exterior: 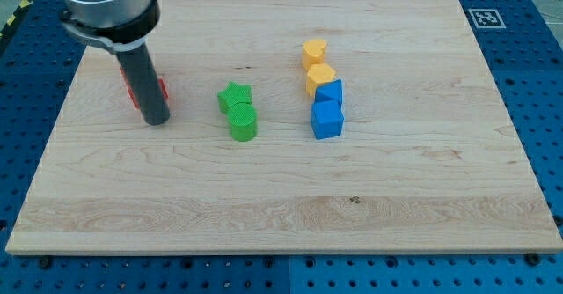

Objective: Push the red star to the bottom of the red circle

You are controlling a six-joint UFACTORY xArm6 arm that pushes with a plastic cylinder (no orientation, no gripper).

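Camera view: wooden board (281,197) on a blue pegboard bench, rod coming down from the view's upper left.
Tip: my tip (156,121) rests on the board at the view's left, well apart from the green, yellow and blue blocks.
End effector: bare rod, no claw fitted, so nothing to open, close or grasp with.
Red blocks: a patch of red (162,89) shows on both sides of the rod, just behind it; the rod hides most of it.
Red star / red circle: cannot separate the two, nor tell which part is which, with the rod in front.
Other blocks: green star (234,97) touching green cylinder (244,122); yellow heart-like block (314,52) above yellow hexagon (320,77); two blue blocks (327,109) stacked in line below those.
Step in hand (judgement): the tip seems to sit at the view's bottom side of the red pieces.
To do well: get the tip behind the star on the side away from its goal, and push in short straight strokes.
Risk: striking the circle and shifting the target.
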